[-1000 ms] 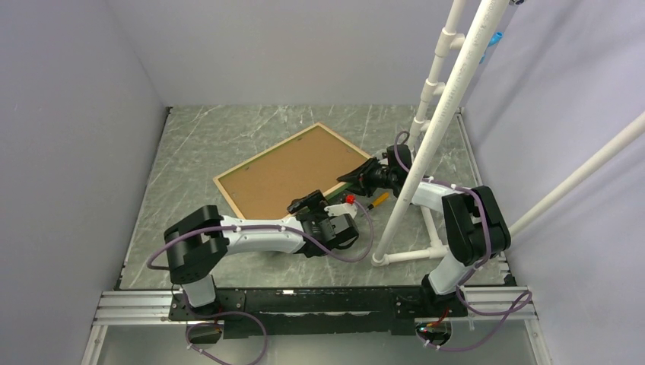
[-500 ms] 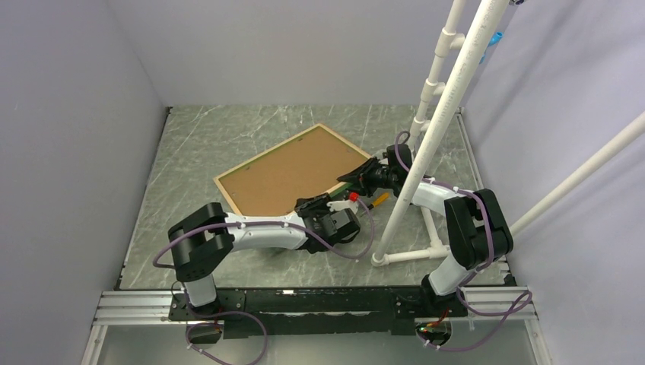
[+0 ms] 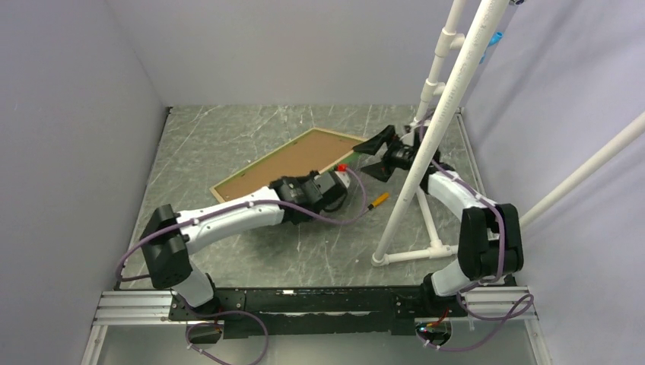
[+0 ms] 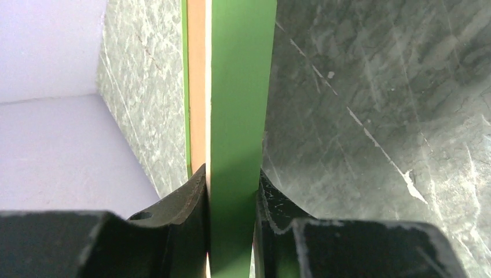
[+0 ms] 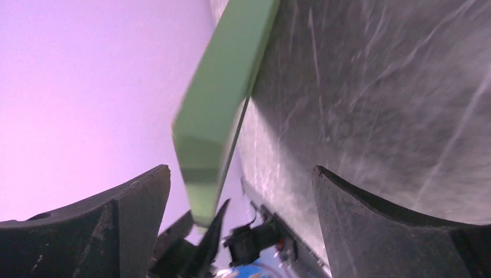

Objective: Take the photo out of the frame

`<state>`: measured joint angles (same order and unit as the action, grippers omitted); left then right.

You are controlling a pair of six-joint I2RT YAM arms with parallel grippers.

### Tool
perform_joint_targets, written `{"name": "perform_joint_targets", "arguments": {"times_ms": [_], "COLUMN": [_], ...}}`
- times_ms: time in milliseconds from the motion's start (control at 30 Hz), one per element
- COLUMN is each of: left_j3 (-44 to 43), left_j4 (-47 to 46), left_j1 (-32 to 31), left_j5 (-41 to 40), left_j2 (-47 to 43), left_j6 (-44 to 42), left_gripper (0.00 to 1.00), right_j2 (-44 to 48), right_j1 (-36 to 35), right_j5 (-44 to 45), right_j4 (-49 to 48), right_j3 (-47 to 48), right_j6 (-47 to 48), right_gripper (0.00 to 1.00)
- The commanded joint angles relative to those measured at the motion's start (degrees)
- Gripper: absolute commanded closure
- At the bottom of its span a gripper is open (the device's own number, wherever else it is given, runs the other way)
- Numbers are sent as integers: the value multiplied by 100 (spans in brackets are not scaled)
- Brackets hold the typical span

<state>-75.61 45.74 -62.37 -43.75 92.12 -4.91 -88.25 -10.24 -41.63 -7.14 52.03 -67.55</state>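
The frame (image 3: 261,160) stands tilted on the table, its back up, and the brown backing board (image 3: 297,163) fills it. The photo is hidden under that board. My left gripper (image 3: 335,181) is shut on the frame's raised near-right edge. In the left wrist view the green rim (image 4: 240,87) runs straight up between both black fingers (image 4: 194,194), which press on it. My right gripper (image 3: 371,156) stands open at the frame's right corner. In the right wrist view the green corner (image 5: 226,87) hangs between the spread fingers (image 5: 139,202) and touches neither of them.
A white pipe stand (image 3: 426,137) rises just right of the right gripper, with its base pipes (image 3: 411,255) on the table. An orange pen-like object (image 3: 378,200) lies near the stand's foot. Grey walls close the left, far and right sides.
The left gripper closed on the frame's near edge and lifted it, tilting the frame up and away. The right gripper let go of the frame and opened wide, moving farther back.
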Motion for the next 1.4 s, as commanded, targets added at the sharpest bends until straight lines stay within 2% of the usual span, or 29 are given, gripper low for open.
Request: {"name": "perform_joint_targets", "arguments": {"times_ms": [0, 67, 133, 300, 400, 533, 633, 767, 933, 1033, 1367], "left_j3": [-898, -1302, -1914, -3492, -4120, -4604, -4193, -2952, -2047, -1433, -176], "left_j4": [430, 658, 945, 1818, 2049, 2217, 1905, 1011, 438, -70, -1347], "left_j1": [573, 845, 1141, 1907, 2329, 2879, 3311, 3931, 4485, 4907, 6007], "left_j5": [784, 1015, 1195, 1766, 1994, 2733, 3227, 4168, 4597, 5175, 7182], "left_j2": [-606, -648, -640, -267, -50, 123, -104, -715, -1157, -1544, -1906], "left_j6": [453, 452, 671, 833, 989, 1171, 1353, 1689, 2053, 2399, 3208], "left_gripper": [100, 100, 100, 100, 100, 100, 100, 100, 100, 100, 100], "right_j2": [686, 780, 871, 1116, 1137, 1109, 1177, 1269, 1226, 1166, 997], "right_j1": [658, 721, 756, 768, 764, 764, 759, 759, 755, 714, 617], "right_j5": [60, 497, 892, 1197, 1213, 1185, 1246, 1355, 1350, 1331, 1417], "right_j4": [782, 1753, 2233, 2342, 2352, 2462, 2510, 2522, 2379, 2325, 2313], "right_j3": [584, 1023, 1132, 872, 778, 819, 799, 669, 425, 321, 267], "right_j6": [1483, 2182, 2463, 2666, 2697, 2782, 2855, 2926, 2952, 2957, 3028], "right_gripper": [5, 6, 7, 10, 11, 12, 12, 12, 12, 12, 12]}}
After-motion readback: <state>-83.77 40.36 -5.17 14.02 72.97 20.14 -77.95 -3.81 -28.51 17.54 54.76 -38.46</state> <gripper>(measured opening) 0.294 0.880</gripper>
